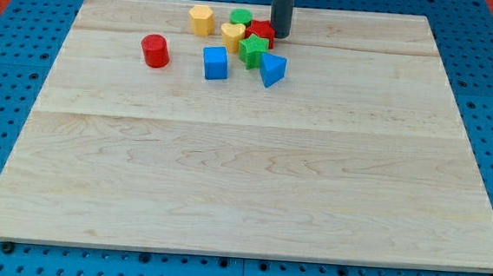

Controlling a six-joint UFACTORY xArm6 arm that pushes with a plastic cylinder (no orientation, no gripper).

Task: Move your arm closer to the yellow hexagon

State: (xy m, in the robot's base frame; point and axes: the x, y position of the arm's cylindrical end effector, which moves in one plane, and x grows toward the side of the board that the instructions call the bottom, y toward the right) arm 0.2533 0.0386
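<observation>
The yellow hexagon (201,19) sits near the view's top, left of the middle of the wooden board (244,173). My tip (280,35) is the lower end of a dark rod coming down from the view's top. It stands to the right of the hexagon, just right of a red block (263,31), with a cluster of blocks between the tip and the hexagon.
The cluster holds a green block (241,18), a yellow block (232,35), the red block and a green star-like block (253,50). A blue cube (215,63) and a blue triangular block (272,69) lie below. A red cylinder (155,51) stands to the left.
</observation>
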